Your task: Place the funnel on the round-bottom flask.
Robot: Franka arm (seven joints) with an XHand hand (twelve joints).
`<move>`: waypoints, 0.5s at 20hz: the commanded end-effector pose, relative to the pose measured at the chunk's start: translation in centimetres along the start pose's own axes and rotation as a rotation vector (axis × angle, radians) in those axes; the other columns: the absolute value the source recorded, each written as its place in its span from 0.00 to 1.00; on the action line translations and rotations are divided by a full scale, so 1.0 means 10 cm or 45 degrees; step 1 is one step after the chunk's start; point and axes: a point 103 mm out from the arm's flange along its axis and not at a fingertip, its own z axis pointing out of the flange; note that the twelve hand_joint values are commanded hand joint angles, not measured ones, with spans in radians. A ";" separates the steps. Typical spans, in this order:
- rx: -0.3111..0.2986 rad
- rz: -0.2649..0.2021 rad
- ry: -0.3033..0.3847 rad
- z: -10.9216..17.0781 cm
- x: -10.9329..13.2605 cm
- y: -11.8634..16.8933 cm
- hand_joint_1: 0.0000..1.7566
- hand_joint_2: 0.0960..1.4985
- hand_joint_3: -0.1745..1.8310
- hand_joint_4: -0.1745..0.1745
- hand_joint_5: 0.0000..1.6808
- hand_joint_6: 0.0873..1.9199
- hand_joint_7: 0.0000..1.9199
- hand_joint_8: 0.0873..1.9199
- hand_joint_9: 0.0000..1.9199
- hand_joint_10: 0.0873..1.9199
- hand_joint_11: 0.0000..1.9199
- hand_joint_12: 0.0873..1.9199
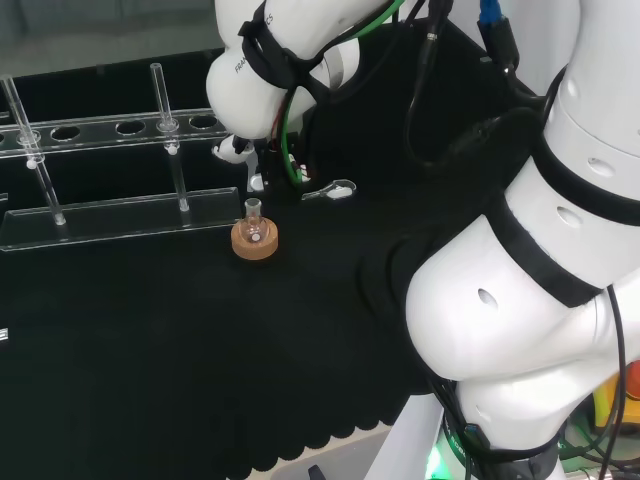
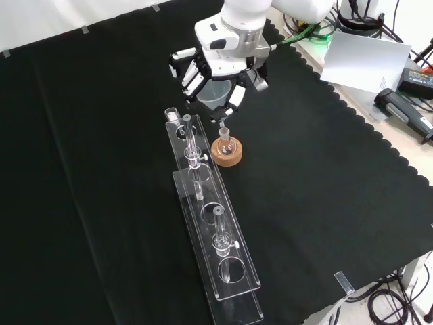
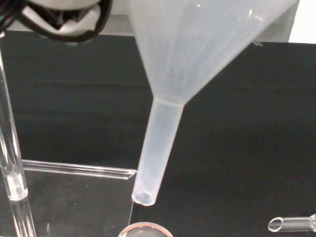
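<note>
In the front view the hand (image 2: 220,57) is shut on a clear plastic funnel (image 2: 212,95), fingers curled round its cone. The funnel hangs upright just behind a small round-bottom flask (image 2: 226,138), which stands in a cork ring (image 2: 226,154). From the wrist, the funnel's stem (image 3: 155,158) ends a little above and beside the flask's mouth (image 3: 144,230); the two are apart. From the head camera the flask (image 1: 253,212) and its cork ring (image 1: 255,245) stand mid-bench, with the hand's fingers (image 1: 232,148) above and behind them.
A long clear rack (image 2: 211,237) with upright glass tubes runs beside the flask; the head view has this rack (image 1: 120,215) at the left. One tube (image 3: 11,148) stands close to the funnel. A small clear piece (image 1: 335,190) lies on the cloth to the flask's right.
</note>
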 end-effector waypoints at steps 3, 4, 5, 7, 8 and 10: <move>0.006 0.001 0.001 0.01 0.02 -0.02 0.60 0.48 0.39 1.00 0.64 0.49 0.68 0.45 0.65 0.10 0.08 0.82; 0.012 0.002 0.002 0.01 0.02 -0.02 0.60 0.48 0.39 1.00 0.64 0.49 0.68 0.45 0.65 0.10 0.08 0.82; 0.014 0.001 0.003 0.03 0.02 -0.02 0.60 0.48 0.39 1.00 0.64 0.49 0.68 0.45 0.65 0.10 0.08 0.82; 0.026 0.003 0.004 0.08 0.02 -0.03 0.60 0.48 0.39 1.00 0.64 0.49 0.68 0.45 0.65 0.10 0.08 0.82; 0.032 0.006 0.006 0.11 0.02 -0.04 0.60 0.48 0.39 1.00 0.64 0.49 0.68 0.45 0.65 0.10 0.08 0.82; 0.044 0.009 0.007 0.17 0.01 -0.05 0.60 0.48 0.39 1.00 0.64 0.49 0.68 0.45 0.65 0.10 0.08 0.82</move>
